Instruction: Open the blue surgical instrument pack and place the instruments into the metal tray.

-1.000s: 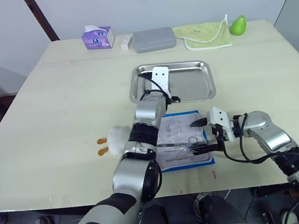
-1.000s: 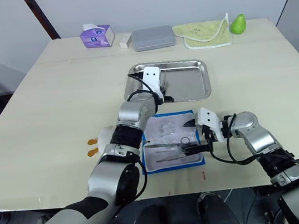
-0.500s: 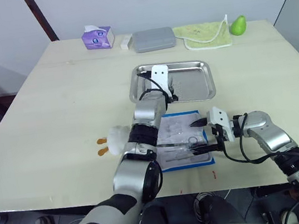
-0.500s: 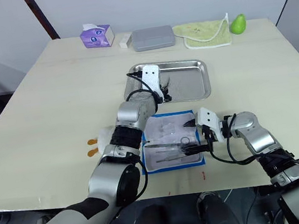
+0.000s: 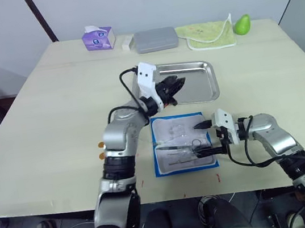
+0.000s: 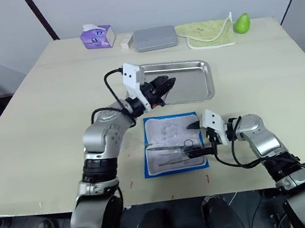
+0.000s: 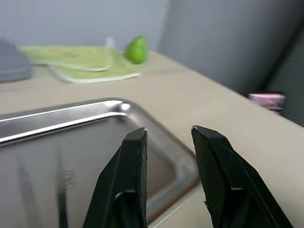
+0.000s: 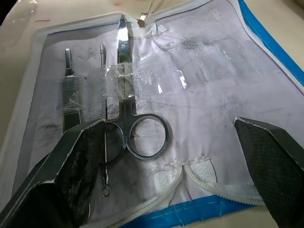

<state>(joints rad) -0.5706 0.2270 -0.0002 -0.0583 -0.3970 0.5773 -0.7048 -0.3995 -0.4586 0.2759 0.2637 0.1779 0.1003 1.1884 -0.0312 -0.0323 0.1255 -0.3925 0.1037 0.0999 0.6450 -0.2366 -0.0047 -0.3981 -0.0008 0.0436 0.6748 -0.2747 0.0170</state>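
Note:
The blue surgical instrument pack (image 5: 170, 131) lies unfolded near the table's front edge, its whitish lining facing up. The instruments (image 5: 179, 148) rest on that lining: scissors (image 8: 125, 90), a flat handle (image 8: 70, 90) and a thin probe (image 8: 104, 118), under clear strips. My right gripper (image 5: 203, 138) is open at the pack's right edge, its fingers (image 8: 71, 166) spread wide on either side of the scissors' rings. The metal tray (image 5: 198, 83) stands just behind the pack. My left gripper (image 5: 176, 82) hovers open over the tray's left part (image 7: 71, 156), with nothing between its fingers (image 7: 130, 180).
Along the far edge stand a purple tissue box (image 5: 99, 39), a small white block (image 5: 127, 43), a grey case (image 5: 156, 39), a green cloth (image 5: 207, 34) and a green pear (image 5: 241, 25). Bare tabletop stretches to the left and right of the tray.
My left arm has swung off the pack to the left, uncovering the pack's left side, and its gripper now points over the tray. The right arm has not moved.

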